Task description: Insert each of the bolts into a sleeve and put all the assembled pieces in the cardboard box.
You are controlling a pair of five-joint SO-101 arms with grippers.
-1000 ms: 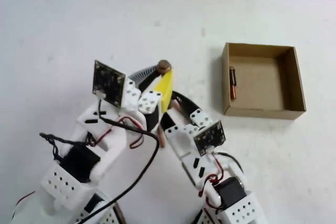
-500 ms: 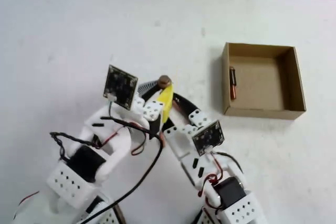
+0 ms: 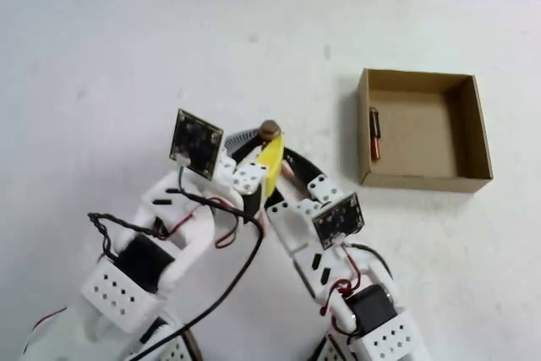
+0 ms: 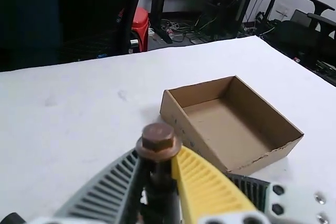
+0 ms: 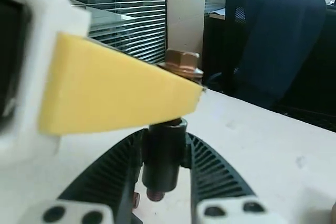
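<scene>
Standing upright, copper hex-headed bolt (image 4: pixel 158 141) — shank through black cylindrical sleeve (image 5: pixel 164 156)

White table (image 3: pixel 101 57), window blinds (image 5: pixel 126 14), dark office chair (image 5: pixel 278 45)

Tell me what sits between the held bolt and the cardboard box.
Only bare table: in the high view, the stretch from the bolt to the cardboard box holds nothing. The left wrist view agrees.
</scene>
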